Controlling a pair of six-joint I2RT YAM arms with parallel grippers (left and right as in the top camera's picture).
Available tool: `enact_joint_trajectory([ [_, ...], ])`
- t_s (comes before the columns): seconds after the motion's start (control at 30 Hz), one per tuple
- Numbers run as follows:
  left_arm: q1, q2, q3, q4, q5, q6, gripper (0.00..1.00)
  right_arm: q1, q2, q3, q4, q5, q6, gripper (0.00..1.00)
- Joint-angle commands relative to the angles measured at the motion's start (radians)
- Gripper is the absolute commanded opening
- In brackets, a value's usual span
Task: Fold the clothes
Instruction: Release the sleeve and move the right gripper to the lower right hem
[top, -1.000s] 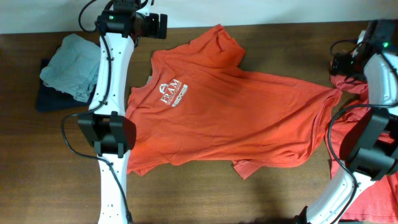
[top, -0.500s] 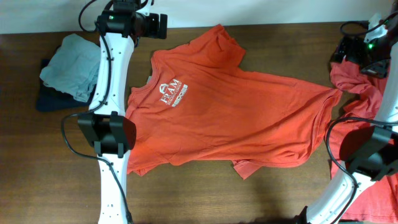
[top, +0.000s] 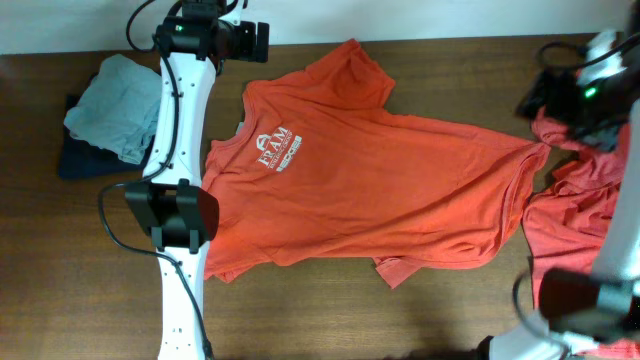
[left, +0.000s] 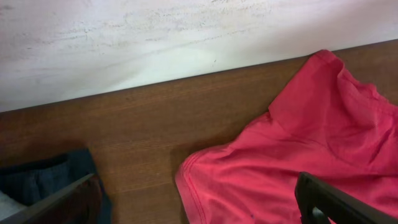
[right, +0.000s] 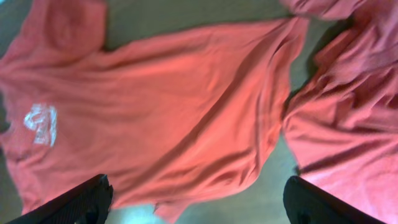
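An orange-red T-shirt (top: 360, 180) lies spread face up across the table, its white chest logo (top: 278, 148) toward the left. More coral clothes (top: 580, 210) lie crumpled at the right edge. My left gripper (top: 255, 40) hovers open at the back left, beside the shirt's sleeve (left: 298, 155); nothing is between its fingers (left: 329, 202). Over the back right corner my right gripper (top: 532, 100) is raised and open. It looks down on the spread shirt (right: 168, 106) and the crumpled pile (right: 348, 118), holding nothing.
A grey garment (top: 115, 90) rests on a dark blue one (top: 80, 160) at the far left. A white wall (top: 400, 15) runs along the back of the table. Bare wood (top: 80, 260) shows at the front left.
The right arm has swung and risen at the table's right side, its wrist turning toward the spread shirt. The left arm and the shirt have not moved.
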Motion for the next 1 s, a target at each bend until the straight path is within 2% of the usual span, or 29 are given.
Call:
enact_joint_trajectory([
  [0.0, 0.004, -0.010, 0.003, 0.002, 0.011, -0.011, 0.99, 0.180, -0.181, -0.198, -0.003, 0.020, 0.112, 0.93],
  [0.13, 0.004, -0.010, 0.003, 0.002, 0.011, -0.011, 0.99, 0.383, -0.297, -0.452, 0.067, 0.064, 0.250, 0.93],
  [0.27, 0.004, -0.010, 0.003, 0.002, 0.011, -0.011, 0.99, 0.606, -0.357, -0.769, 0.212, 0.109, 0.425, 0.90],
  [0.43, 0.004, -0.010, 0.003, 0.002, 0.011, -0.011, 0.99, 0.751, -0.350, -1.052, 0.409, 0.119, 0.589, 0.68],
  [0.57, 0.004, -0.010, 0.003, 0.002, 0.011, -0.011, 0.99, 0.788, -0.350, -1.210, 0.519, 0.119, 0.665, 0.66],
  [0.67, 0.004, -0.010, 0.003, 0.002, 0.011, -0.011, 0.99, 0.784, -0.350, -1.298, 0.581, 0.106, 0.666, 0.64],
  [0.8, 0.004, -0.010, 0.003, 0.002, 0.011, -0.011, 0.99, 0.786, -0.346, -1.369, 0.674, 0.037, 0.692, 0.56],
  [0.97, 0.004, -0.010, 0.003, 0.002, 0.011, -0.011, 0.99, 0.786, -0.318, -1.410, 0.742, 0.013, 0.736, 0.56],
])
